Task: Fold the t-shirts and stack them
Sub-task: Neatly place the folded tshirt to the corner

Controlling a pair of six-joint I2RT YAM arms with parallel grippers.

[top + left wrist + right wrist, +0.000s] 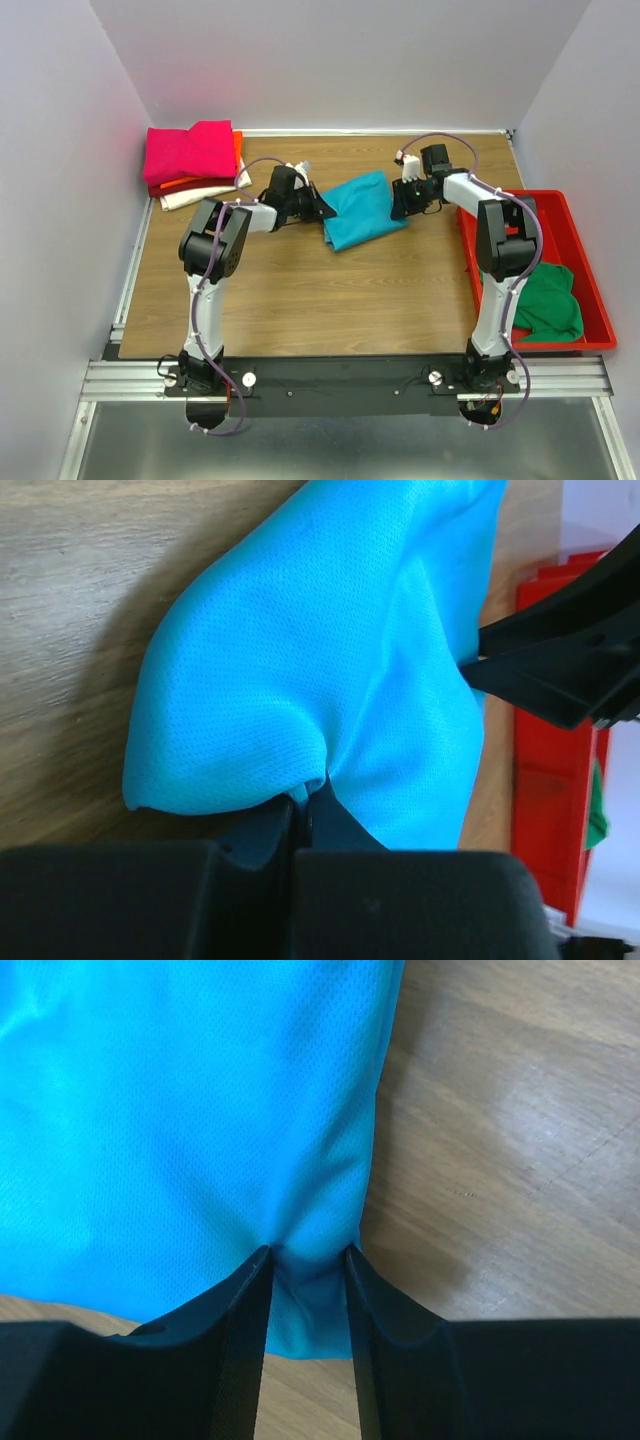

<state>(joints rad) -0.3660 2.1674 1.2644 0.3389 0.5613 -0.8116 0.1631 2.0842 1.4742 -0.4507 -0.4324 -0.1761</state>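
Observation:
A teal t-shirt [362,210] lies folded in the middle of the wooden table. My left gripper [322,208] is shut on its left edge; in the left wrist view the jaws [308,795] meet on a pinch of teal cloth [330,630]. My right gripper [400,205] is opening at the right edge; in the right wrist view [308,1255] a bunch of teal cloth [180,1110] lies between the fingers. A stack at the back left holds a magenta shirt [190,150] over orange [237,150] and cream [195,195] ones. A green shirt [548,300] lies in the tray.
The red plastic tray [575,215] stands along the right edge of the table, close to the right arm. It also shows in the left wrist view [550,780]. Grey walls close in the table on the left, back and right.

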